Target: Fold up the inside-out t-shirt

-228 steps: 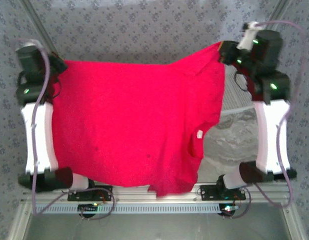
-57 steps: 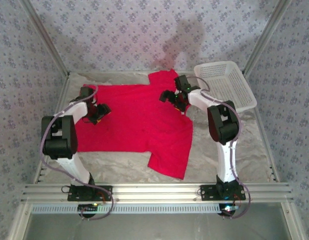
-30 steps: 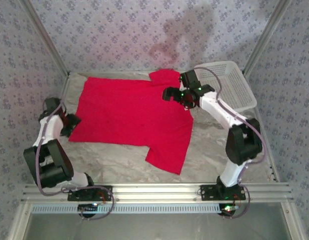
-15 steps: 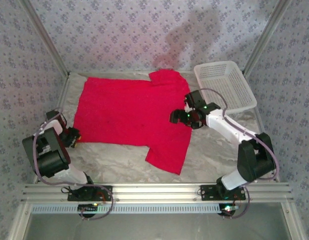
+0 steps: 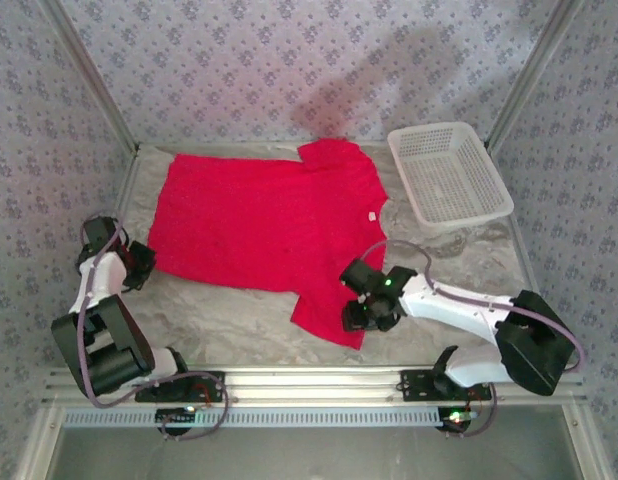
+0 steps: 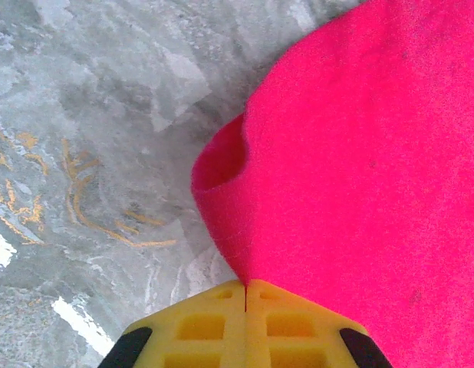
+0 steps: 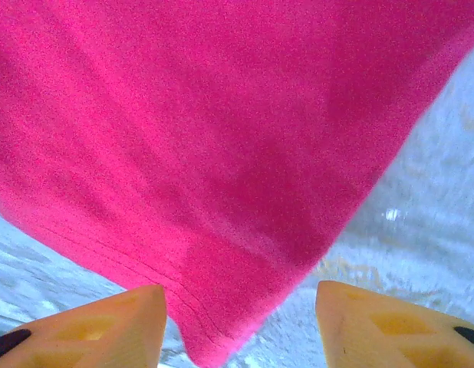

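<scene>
A desk [image 5: 239,325] under a crinkled grey marbled sheet stands between walls [image 5: 239,70] of blue-flowered wallpaper, with a white mesh basket [image 5: 451,178] at upper right. The inside-out t-shirt [image 5: 259,225] lies spread flat across the middle, one sleeve pointing to the lower centre. The left arm is folded low at the left edge, and the left gripper [image 6: 245,285] is pinched closed on the shirt's corner. The right arm reaches leftward along the near side, with the right gripper [image 7: 241,307] parted around the sleeve hem.

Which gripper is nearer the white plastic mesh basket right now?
Right. The right gripper hovers over the near sleeve of the red cloth t-shirt, in front and to the left of the basket; the left gripper pinches the shirt's corner, far across the table.
</scene>
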